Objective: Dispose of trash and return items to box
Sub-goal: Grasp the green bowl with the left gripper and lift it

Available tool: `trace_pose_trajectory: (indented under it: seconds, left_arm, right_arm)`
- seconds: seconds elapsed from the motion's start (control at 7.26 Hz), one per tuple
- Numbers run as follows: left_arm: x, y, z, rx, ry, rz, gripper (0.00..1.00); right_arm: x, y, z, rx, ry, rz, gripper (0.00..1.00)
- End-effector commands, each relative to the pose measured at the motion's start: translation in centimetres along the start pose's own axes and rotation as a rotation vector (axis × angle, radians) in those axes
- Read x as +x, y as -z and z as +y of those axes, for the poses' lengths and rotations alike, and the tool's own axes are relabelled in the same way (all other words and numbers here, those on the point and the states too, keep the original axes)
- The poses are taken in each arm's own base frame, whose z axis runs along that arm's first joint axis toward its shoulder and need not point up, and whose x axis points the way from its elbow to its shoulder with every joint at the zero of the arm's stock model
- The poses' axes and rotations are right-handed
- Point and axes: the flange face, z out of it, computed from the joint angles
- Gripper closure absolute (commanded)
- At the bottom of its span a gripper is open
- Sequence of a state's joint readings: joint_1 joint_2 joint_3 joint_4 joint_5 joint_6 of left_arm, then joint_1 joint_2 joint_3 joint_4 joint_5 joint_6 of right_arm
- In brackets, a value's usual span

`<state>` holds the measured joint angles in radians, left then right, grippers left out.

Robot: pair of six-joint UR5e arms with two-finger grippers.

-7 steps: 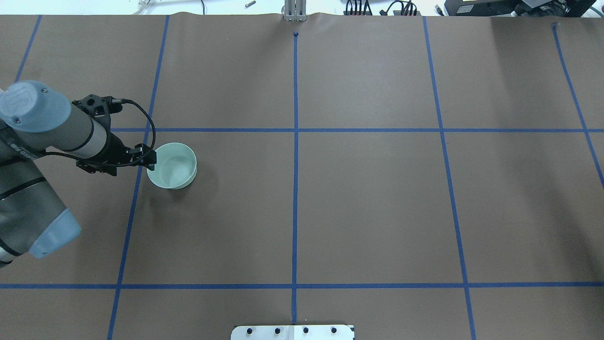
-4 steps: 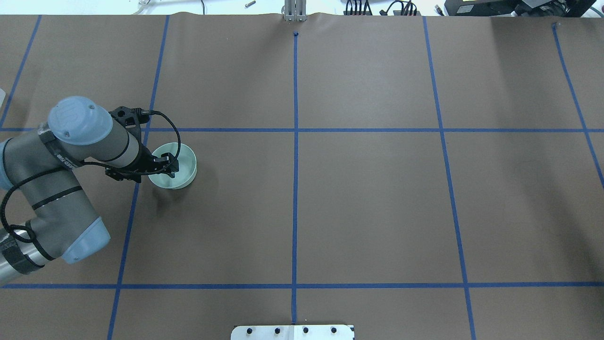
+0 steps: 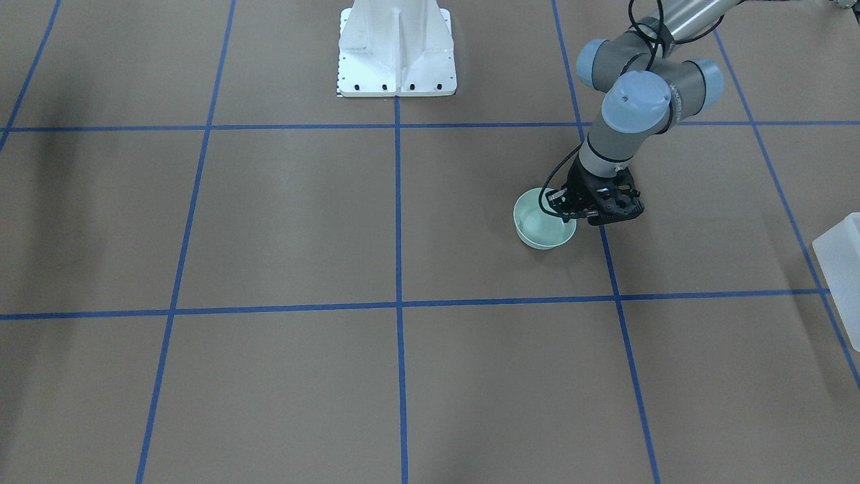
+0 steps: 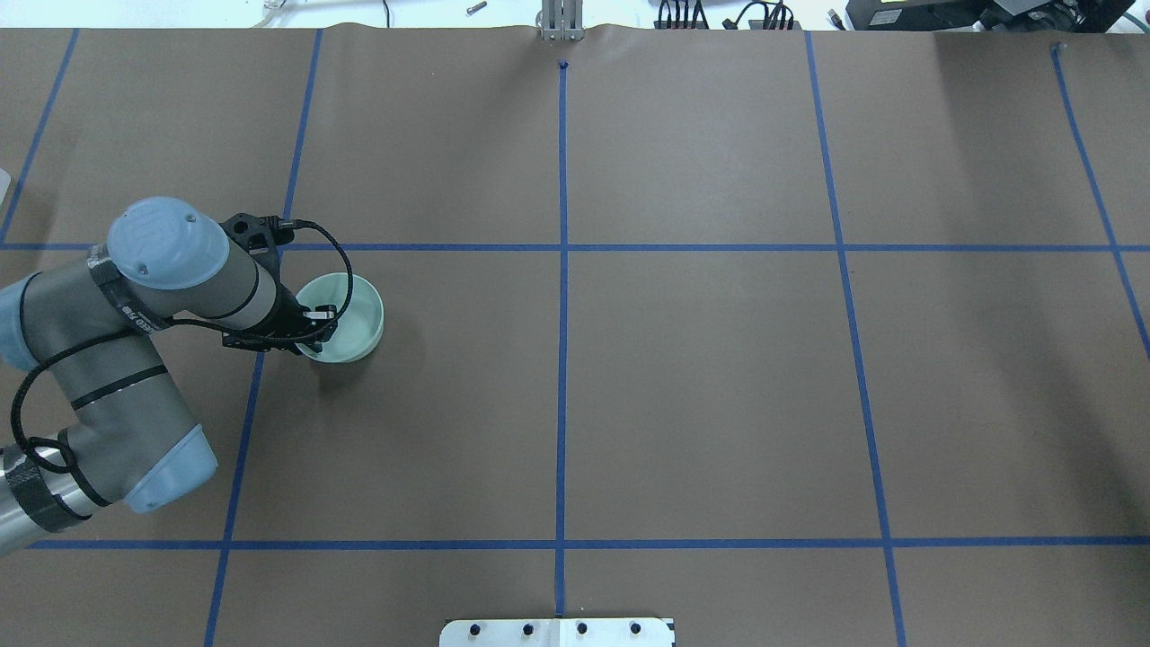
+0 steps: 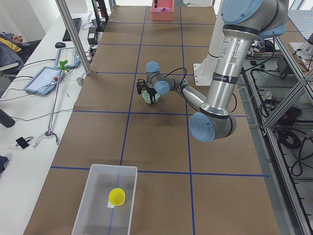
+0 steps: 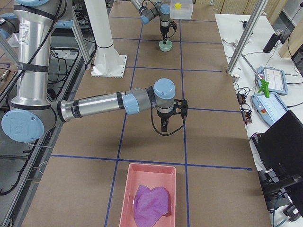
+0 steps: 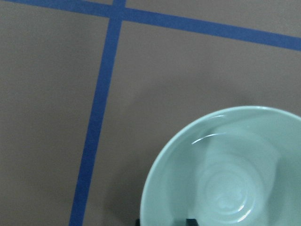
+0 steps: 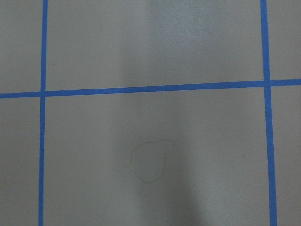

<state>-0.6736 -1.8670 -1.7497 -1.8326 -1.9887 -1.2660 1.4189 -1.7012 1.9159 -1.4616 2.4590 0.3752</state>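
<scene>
- The yellow cup (image 5: 116, 197) already lies inside the box (image 5: 84, 205), which sits at the left end of the worktop (image 4: 701, 404). That half of the returning looks done.
- The green bowl (image 4: 352, 314) is still out on the worktop, in its left half and well apart from the box.
- The left hand (image 4: 316, 327) is down at the bowl's near wall. In the wrist view its fingers stand close together, one on either side of the rim, and they are closing on the wall.
- Left to do, as I judge it: finish pinching the wall, lift the bowl and carry it to the box.
- The right hand (image 6: 163, 124) hangs over bare worktop towards the right end. I cannot tell whether it is released or clenched.
- A purple cloth (image 6: 151, 201) lies in a pink tray (image 6: 127, 189) at the right end. If that is the trash, disposal seems finished.
</scene>
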Motion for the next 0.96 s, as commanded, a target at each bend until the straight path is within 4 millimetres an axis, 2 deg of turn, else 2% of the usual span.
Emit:
trace_pose_trajectory:
  seconds: [0.0,0.14,0.28,0.41,0.55,0.69,0.83]
  left_arm:
    - [-0.8,6.3,-2.1,-0.006,0.035,0.070,1.00]
    - [-3.3,11.3,-5.8,-0.016,0.079,0.116,1.00]
    - [-8.9,14.0,-7.9,-0.002,0.007,0.123,1.00]
    - [-15.5,14.5,-8.0,0.008,-0.112,0.086,1.00]
    - [-23.8,16.0,-9.8,0.036,-0.206,0.046,1.00]
    - [-32.6,16.4,-11.8,0.031,-0.306,0.022,1.00]
    - [-42.6,17.4,-14.6,0.040,-0.343,0.039,1.00]
  right_arm:
    - [0.0,-0.1,0.0,-0.001,-0.001,0.000,0.00]
    - [-0.1,-0.1,0.0,-0.002,0.001,0.000,0.00]
    - [-0.1,-0.2,0.0,-0.004,0.000,0.000,0.00]
    - [-0.2,-0.2,0.0,-0.005,0.001,0.000,0.00]
    - [-0.2,-0.2,0.0,-0.005,0.001,0.000,0.00]
    - [-0.2,-0.3,0.0,-0.005,0.003,0.000,0.00]
    - [-0.2,-0.3,0.0,-0.006,0.002,0.000,0.00]
